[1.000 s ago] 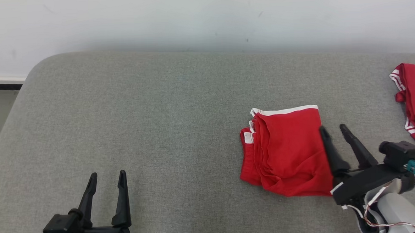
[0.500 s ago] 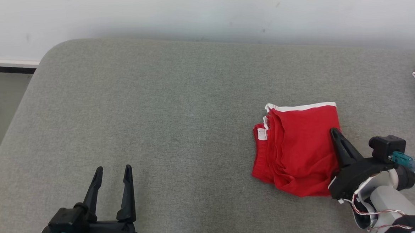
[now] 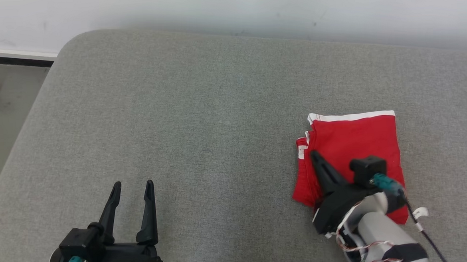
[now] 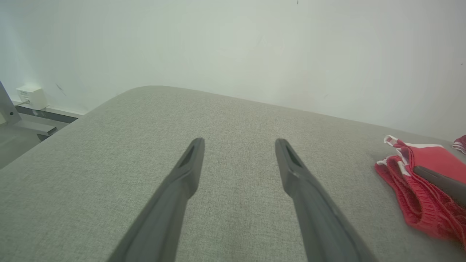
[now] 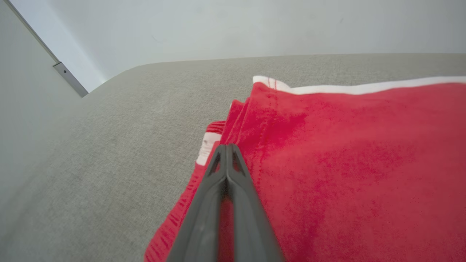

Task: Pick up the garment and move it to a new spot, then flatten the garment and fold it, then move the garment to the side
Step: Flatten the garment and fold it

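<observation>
The garment [image 3: 358, 140] is red with a white hem, folded into a rough rectangle on the right part of the grey cushioned surface [image 3: 201, 120]. My right gripper [image 3: 314, 154] is shut, its fingers pressed together and lying over the garment's left half, tips near the stacked left edges. In the right wrist view the right gripper [image 5: 226, 147] shows nothing between its tips, with the garment [image 5: 346, 153] spread beneath. My left gripper [image 3: 134, 184] stands open at the lower left over bare cushion, far from the cloth. In the left wrist view the left gripper [image 4: 238, 143] is empty and the garment [image 4: 418, 171] lies at the right.
A white wall [image 3: 227, 7] runs behind the surface. Its rounded back-left corner [image 3: 69, 41] drops to the floor [image 3: 0, 103]. A scrap of another red cloth [image 4: 460, 142] peeks in at the far right of the left wrist view.
The right gripper has shut and swung left, from the garment's right edge to over its left half. The head camera has turned, shifting the whole picture right. The left gripper stays open.
</observation>
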Tool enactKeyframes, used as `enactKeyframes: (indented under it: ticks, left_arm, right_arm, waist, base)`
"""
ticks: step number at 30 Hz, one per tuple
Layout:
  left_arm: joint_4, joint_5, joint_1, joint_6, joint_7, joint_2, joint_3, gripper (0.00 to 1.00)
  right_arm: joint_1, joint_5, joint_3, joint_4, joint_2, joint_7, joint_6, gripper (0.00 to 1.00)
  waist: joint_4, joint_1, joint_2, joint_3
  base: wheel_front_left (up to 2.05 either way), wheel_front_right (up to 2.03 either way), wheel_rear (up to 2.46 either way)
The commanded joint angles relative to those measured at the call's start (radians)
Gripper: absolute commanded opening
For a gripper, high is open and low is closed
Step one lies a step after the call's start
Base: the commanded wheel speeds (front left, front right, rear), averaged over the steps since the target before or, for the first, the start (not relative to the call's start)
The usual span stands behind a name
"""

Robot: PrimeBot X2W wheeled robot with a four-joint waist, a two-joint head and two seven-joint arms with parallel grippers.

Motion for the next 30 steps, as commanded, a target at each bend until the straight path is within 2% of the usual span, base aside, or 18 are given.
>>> enactKeyframes:
  ticks: [1, 7, 14, 25, 30]
  left_arm:
    - [0.001, -0.005, -0.007, 0.002, 0.000, 0.000, -0.001, 1.00]
    - [0.002, -0.006, -0.005, 0.007, 0.000, 0.000, -0.006, 1.00]
    - [0.007, 0.010, 0.011, 0.007, 0.000, 0.000, 0.012, 1.00]
    - [0.016, 0.040, 0.060, -0.003, 0.000, 0.000, 0.073, 1.00]
    - [0.017, 0.065, 0.081, -0.007, 0.000, 0.000, 0.091, 1.00]
  right_arm:
    - [0.025, -0.015, 0.015, -0.014, 0.018, -0.001, -0.003, 0.00]
    - [0.059, -0.028, 0.044, -0.082, 0.051, -0.001, -0.003, 0.00]
    - [0.098, -0.043, -0.010, -0.209, 0.053, -0.001, -0.003, 0.00]
    - [0.254, -0.090, -0.150, -0.406, -0.052, -0.001, -0.003, 0.00]
    - [0.346, -0.110, -0.223, -0.477, -0.078, -0.001, -0.003, 0.00]
  waist:
    - [-0.002, -0.0001, 0.0000, -0.001]
    - [-0.019, -0.0001, 0.0000, -0.009]
    - [-0.062, -0.0001, 0.0000, -0.038]
    - [-0.169, -0.0001, 0.0000, -0.117]
    - [-0.206, -0.0001, 0.0000, -0.143]
  base:
    - [0.00, 0.00, 0.00]
    - [0.00, 0.00, 0.00]
    - [0.00, 0.00, 0.00]
    - [0.00, 0.00, 0.00]
    - [0.00, 0.00, 0.00]
